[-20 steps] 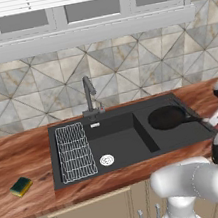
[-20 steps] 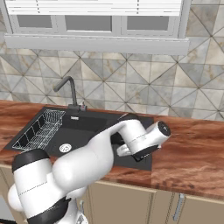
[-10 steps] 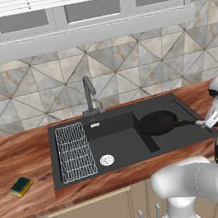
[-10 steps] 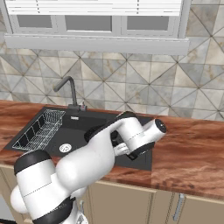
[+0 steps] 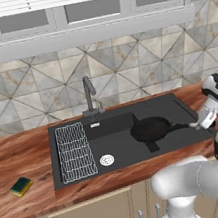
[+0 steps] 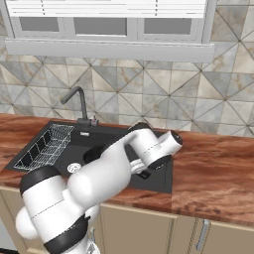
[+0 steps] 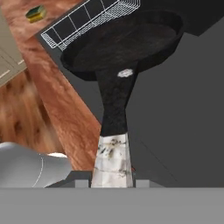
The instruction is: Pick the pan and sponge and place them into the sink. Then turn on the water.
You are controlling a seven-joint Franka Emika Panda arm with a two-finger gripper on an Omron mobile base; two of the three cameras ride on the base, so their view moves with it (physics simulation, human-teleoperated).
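Note:
My gripper is shut on the light tip of the pan's handle. The black pan hangs level just above the right part of the black sink. In the hand view the pan stretches away from my gripper, over the sink. The yellow and green sponge lies on the wooden counter left of the sink, far from the gripper; it appears again as the sponge in the hand view. No water runs from the faucet.
A white wire rack fills the sink's left part, with the silver drain beside it. The wooden counter runs on both sides, with a tiled wall behind. In the right base view my arm covers much of the sink.
The gripper has carried the pan leftward, from the sink's right end to above the basin. The sponge has not moved.

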